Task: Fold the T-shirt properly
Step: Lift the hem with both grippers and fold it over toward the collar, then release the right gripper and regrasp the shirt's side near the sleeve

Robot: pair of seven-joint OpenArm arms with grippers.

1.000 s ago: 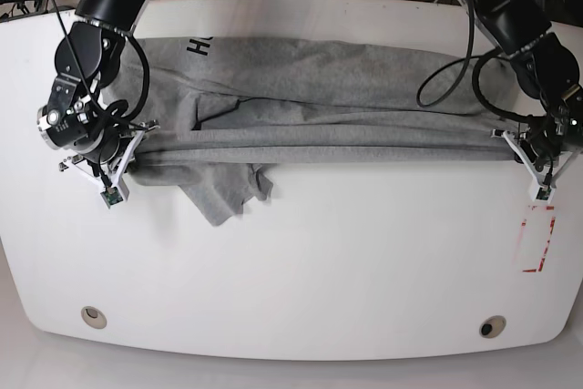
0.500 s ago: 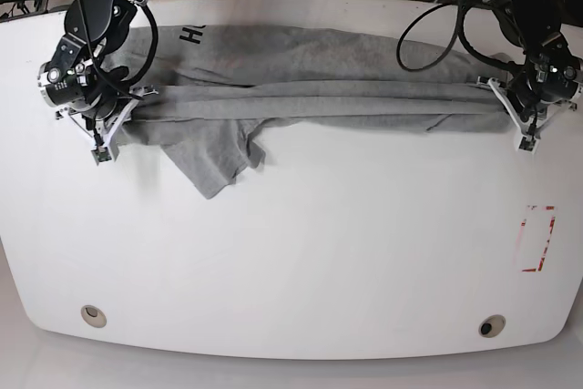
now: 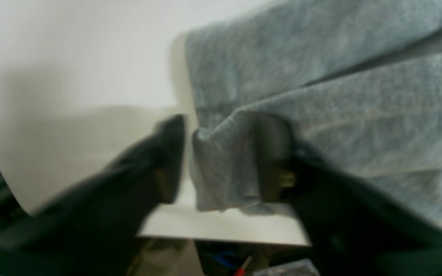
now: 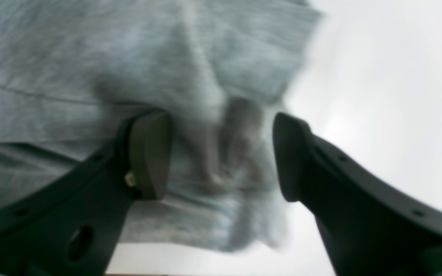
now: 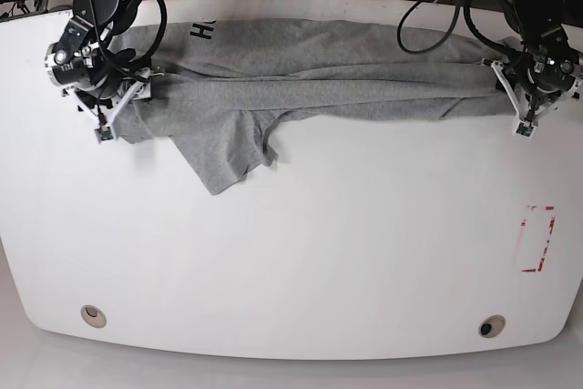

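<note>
- The base view shows the whole T-shirt (image 5: 301, 75) as a long grey band across the far part of the white table (image 5: 301, 261), with one sleeve flap trailing toward the near edge and a few black letters showing at the far edge of the cloth.
- Only the base view shows a red-outlined rectangle (image 5: 536, 240) on the table, well apart from the shirt, and two round holes near the front edge.
- The left wrist view shows the left claw (image 3: 221, 157) spread, a bunched grey end of the shirt between its fingers, touching one of them, with a gap at the other.
- The right wrist view, blurred, shows the right claw (image 4: 221, 157) spread wide, loose cloth lying between the fingers and not pinched.
- No containers appear in any view.
</note>
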